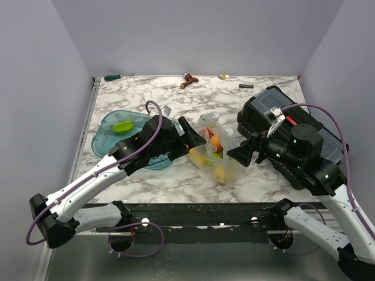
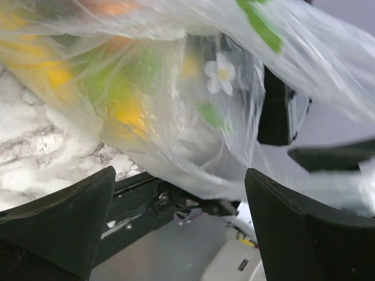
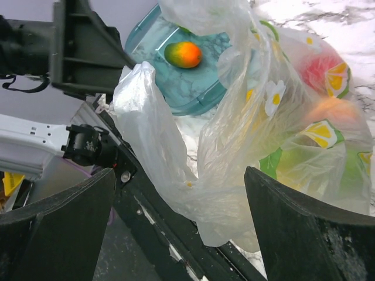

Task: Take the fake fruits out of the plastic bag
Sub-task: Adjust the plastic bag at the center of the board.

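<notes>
Marble desk (image 1: 176,99) held the plastic bag (image 1: 228,170) of fake fruits (image 1: 214,143); my left hand (image 1: 196,139) and right hand (image 1: 239,149) stood wide, empty, so the bag could slump shut.

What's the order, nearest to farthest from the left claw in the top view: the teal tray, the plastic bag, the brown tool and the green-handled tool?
From the left claw:
1. plastic bag, right at its tips, mid-table.
2. teal tray, to its left, partly under the arm.
3. brown tool, ahead at the far edge.
4. green-handled tool, far left corner.
</notes>
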`<state>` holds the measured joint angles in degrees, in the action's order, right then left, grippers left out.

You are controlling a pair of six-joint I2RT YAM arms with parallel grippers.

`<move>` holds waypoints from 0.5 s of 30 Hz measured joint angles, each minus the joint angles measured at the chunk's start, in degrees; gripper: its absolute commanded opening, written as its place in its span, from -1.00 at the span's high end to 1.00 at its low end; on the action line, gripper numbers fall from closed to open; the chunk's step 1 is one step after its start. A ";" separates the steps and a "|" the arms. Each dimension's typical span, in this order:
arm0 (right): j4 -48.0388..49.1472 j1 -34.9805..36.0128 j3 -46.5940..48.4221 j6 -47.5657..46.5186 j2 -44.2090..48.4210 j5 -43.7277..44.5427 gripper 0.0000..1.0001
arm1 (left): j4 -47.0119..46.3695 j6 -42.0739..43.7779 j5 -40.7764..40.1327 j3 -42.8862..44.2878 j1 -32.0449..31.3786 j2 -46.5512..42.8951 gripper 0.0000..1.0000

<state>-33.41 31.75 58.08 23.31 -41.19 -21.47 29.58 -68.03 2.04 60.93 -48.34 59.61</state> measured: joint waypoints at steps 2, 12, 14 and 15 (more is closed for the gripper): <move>-0.74 0.00 0.57 0.04 0.59 1.07 -0.89 | 2.34 -4.39 -1.01 2.69 -0.09 3.58 -0.81; -3.30 0.00 2.62 0.15 2.75 3.39 -0.90 | 6.86 -17.29 1.57 6.82 -0.90 16.65 -0.48; -3.58 0.00 2.62 0.24 2.73 3.69 -0.89 | 7.69 -17.92 2.01 7.72 -0.92 19.26 -0.37; -3.91 0.00 2.71 0.26 2.71 3.87 -0.89 | 8.11 -17.77 2.08 8.22 -0.92 20.46 -0.31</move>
<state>-37.32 31.75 60.80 23.57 -38.48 -17.61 37.69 -85.80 4.12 69.14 -49.25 80.07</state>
